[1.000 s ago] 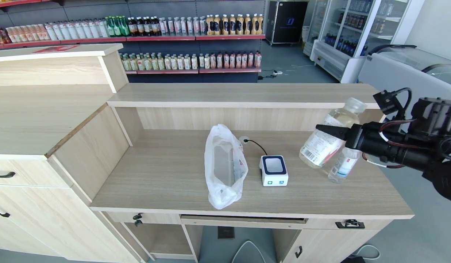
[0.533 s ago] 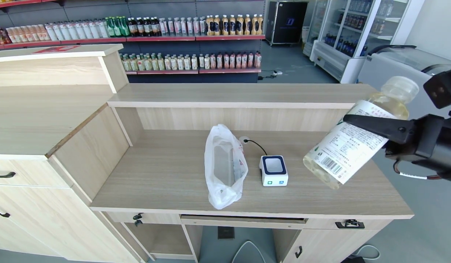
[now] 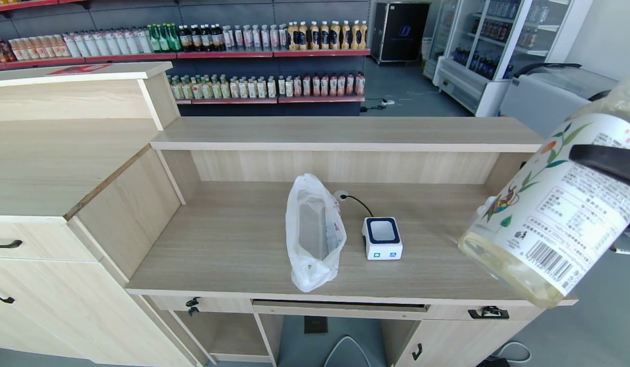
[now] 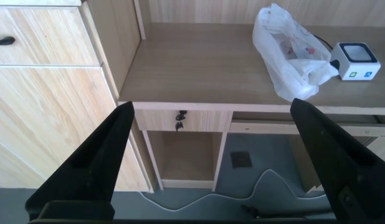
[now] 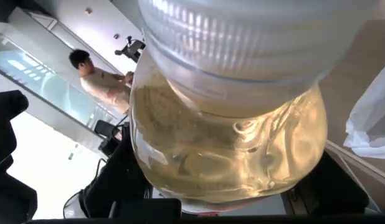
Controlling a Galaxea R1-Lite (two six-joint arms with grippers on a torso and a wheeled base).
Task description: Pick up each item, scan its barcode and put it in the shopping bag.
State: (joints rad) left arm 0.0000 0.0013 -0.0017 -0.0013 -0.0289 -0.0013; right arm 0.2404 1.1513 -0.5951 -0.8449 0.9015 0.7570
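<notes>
R gripper (image 3: 606, 162) clamped on tilted bottle (image 3: 552, 216), up over counter (image 3: 233, 244) right end. L gripper (image 4: 211, 163) wide open, empty.

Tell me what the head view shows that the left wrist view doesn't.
Head view adds: the bottle, held tilted with its barcode in sight, and the drink shelves behind. Left wrist view adds: the open left hand. Both: bag, scanner and counter.
</notes>
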